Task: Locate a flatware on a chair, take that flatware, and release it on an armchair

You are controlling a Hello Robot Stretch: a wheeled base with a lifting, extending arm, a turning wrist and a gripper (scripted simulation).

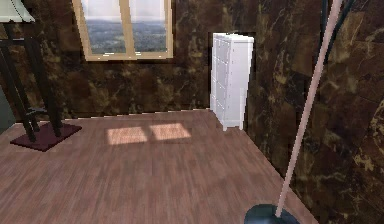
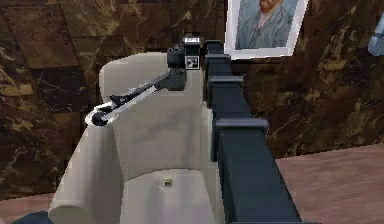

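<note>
Gripper (image 2: 101, 116) hung before the back of the beige armchair (image 2: 150, 135); we could not tell its fingers' state or load. We saw a small pale speck (image 2: 168, 182) on the seat, whether flatware we could not say

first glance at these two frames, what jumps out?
In the arm side view, the dark arm rises in front of a beige armchair, with the gripper seen against the chair's back; whether it holds anything cannot be told. A framed portrait hangs on the dark marbled wall. Ahead, a white cabinet stands right of a bright window, and a pink lamp pole slants near the forward view's right.
</note>
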